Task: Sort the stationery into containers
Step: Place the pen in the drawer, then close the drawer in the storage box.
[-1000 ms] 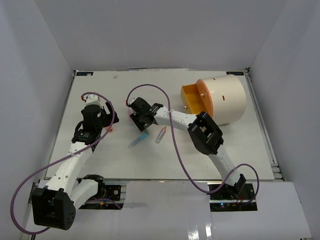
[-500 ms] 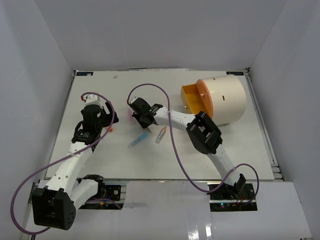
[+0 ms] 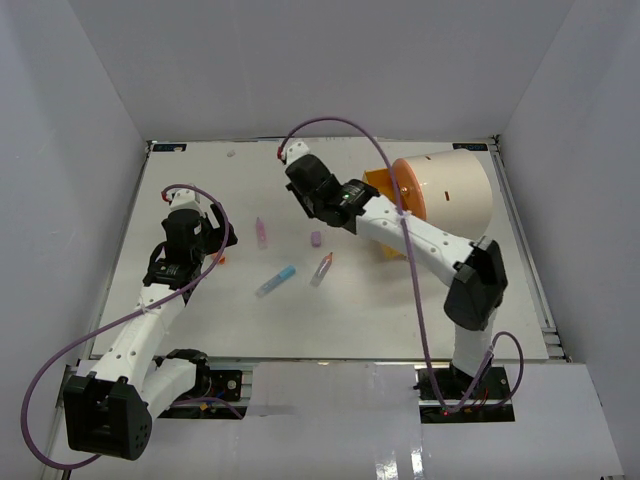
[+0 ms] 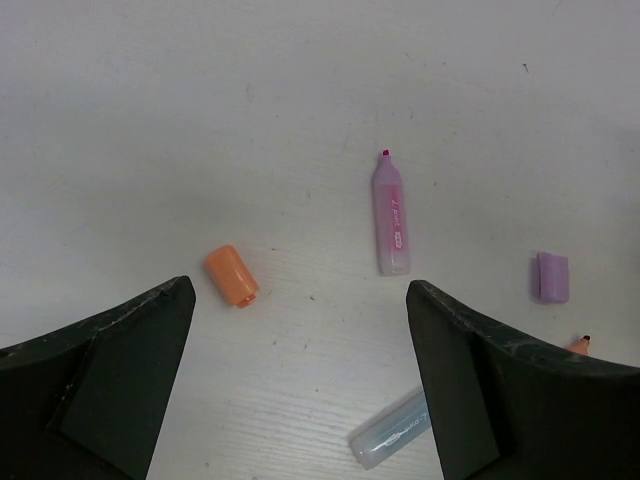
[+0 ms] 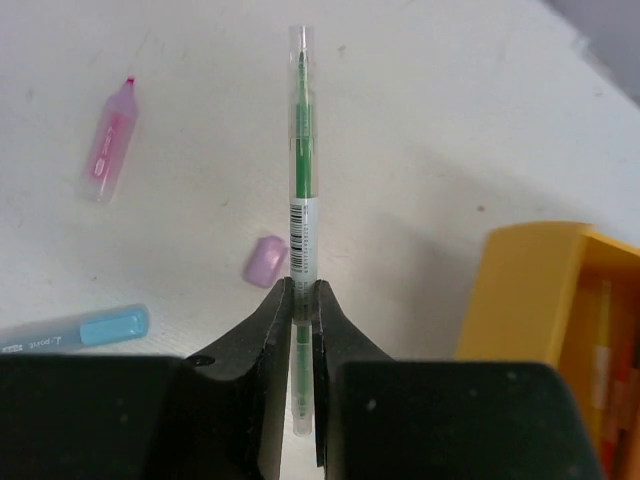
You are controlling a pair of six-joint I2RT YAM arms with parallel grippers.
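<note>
Right end effector (image 5: 300,290): you have it pinching the green pen (image 5: 301,150) at the centre of its wrist view.
Left end effector (image 4: 300,305): you see it spread wide, empty.
Drum (image 3: 455,195): upper right of the top view, yellow drawer (image 5: 520,290) open.

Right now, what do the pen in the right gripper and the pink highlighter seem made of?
The pen in the right gripper looks like clear, glossy plastic: its green core shows through the barrel. The pink highlighter looks like translucent, frosted plastic, probably: its body looks pale and matte.
</note>
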